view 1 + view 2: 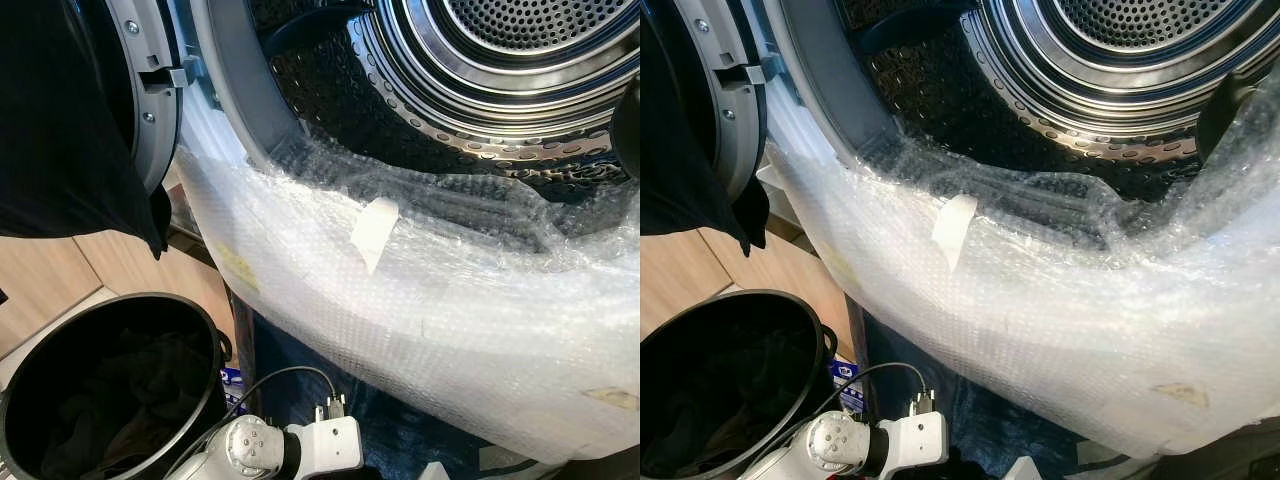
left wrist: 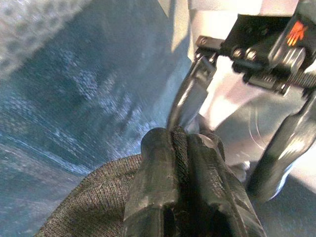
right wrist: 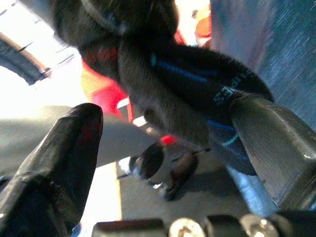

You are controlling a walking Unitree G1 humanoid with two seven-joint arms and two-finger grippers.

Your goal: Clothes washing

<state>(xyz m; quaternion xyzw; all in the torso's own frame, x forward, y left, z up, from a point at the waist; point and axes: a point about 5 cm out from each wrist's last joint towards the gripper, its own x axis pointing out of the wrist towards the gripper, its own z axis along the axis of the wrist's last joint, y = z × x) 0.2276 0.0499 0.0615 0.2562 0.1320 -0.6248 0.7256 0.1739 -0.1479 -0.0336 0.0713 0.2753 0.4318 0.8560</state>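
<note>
While the left arm (image 1: 270, 445) lay low in the head view beside the black basket (image 1: 205, 330) of dark laundry, the left gripper (image 2: 185, 148) was clenched on a grey knit cloth (image 2: 94, 207). The right gripper (image 3: 163, 143) stood released, a dark sock (image 3: 192, 89) (teal lettering on it) lying against one finger (image 3: 276, 143). Beyond, bubble wrap (image 1: 450, 300) covered the washer's front below its steel drum (image 1: 500, 60), and a dark garment (image 1: 60, 120) hung over the open door (image 1: 150, 90).

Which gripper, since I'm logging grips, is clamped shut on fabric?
The left gripper: its fingers press together on grey knit cloth. The right gripper stands open, a dark sock at its spread fingers.
</note>
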